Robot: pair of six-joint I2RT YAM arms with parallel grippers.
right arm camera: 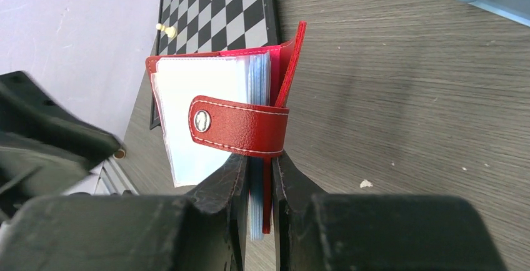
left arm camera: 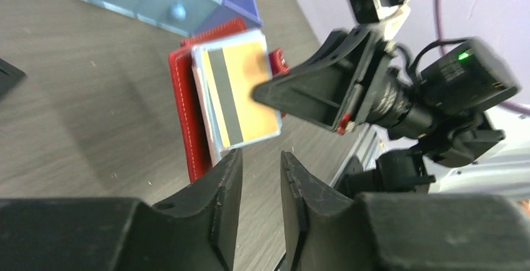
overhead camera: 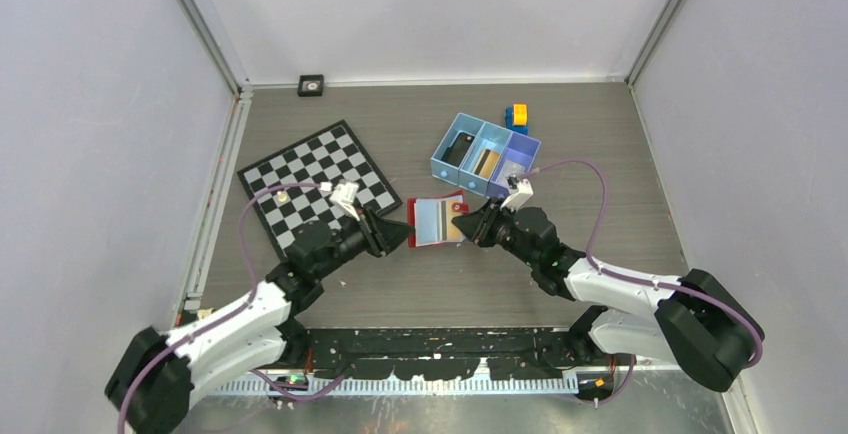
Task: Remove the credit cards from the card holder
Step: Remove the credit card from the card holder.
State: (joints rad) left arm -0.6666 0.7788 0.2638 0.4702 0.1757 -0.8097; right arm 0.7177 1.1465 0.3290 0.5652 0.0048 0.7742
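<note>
At table centre, between chessboard and blue tray, we note the card holder, pale lining up. The overhead view leaves both grips unclear. Right wrist view: right gripper pinched on red cover and sleeves, under the snap tab. Left wrist view: left gripper narrowly parted, holding nothing, just short of an orange-gold card with a dark stripe.

The left arm and right arm stretch low and inward, tips facing. The left pincer has its fingers slightly parted around a bare gap. Opposite it, the right pincer is clamped on the card holder.
</note>
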